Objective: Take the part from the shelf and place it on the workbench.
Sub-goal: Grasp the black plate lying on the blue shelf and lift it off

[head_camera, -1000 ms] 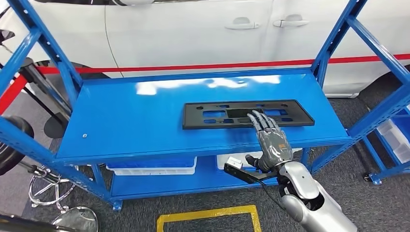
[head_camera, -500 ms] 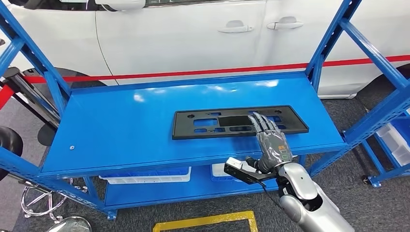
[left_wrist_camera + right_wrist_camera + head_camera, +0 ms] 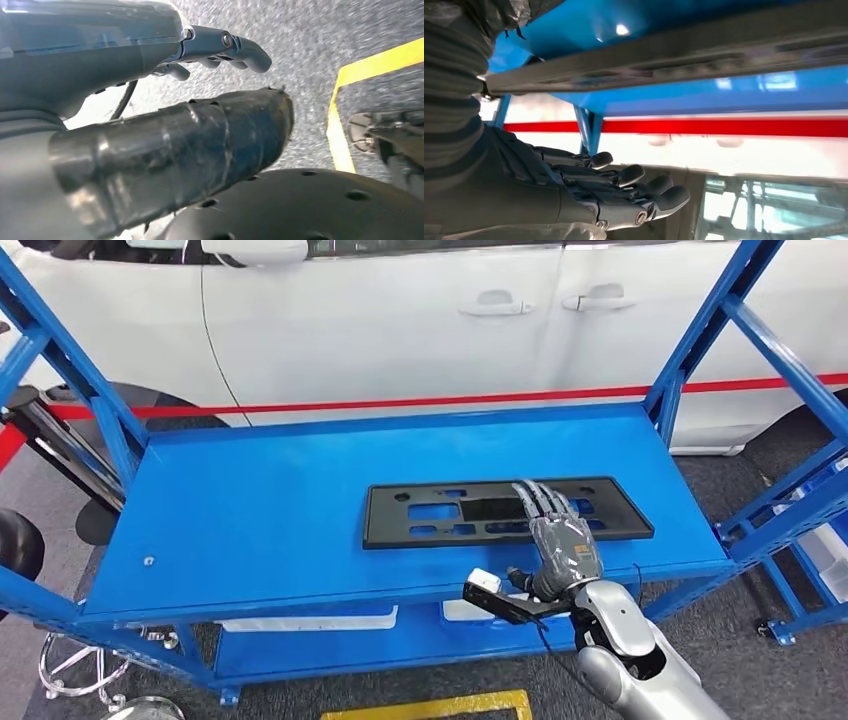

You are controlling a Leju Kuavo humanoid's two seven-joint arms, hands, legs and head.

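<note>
The part (image 3: 505, 512), a flat black plate with cut-out windows, lies on the top board of the blue shelf (image 3: 260, 510), towards its front right. The right hand (image 3: 560, 540) is stretched out flat over the part's right half, fingers straight and a little apart, holding nothing; whether the fingertips touch the plate cannot be told. In the right wrist view the same fingers (image 3: 624, 190) reach out straight. The left hand (image 3: 220, 47) hangs over the grey floor with its fingers nearly straight, holding nothing.

This looks like the reaching step: the part is not yet gripped. Next, I judge, the hand must get under an edge or hook into a window, since so thin a plate lying flat offers little to grasp; dragging it to the front edge might help.

Behind the shelf stands a white car (image 3: 420, 320). The slanted shelf uprights (image 3: 700, 335) beside the arm could hamper the lift, and plastic bins (image 3: 310, 620) sit on the lower board
</note>
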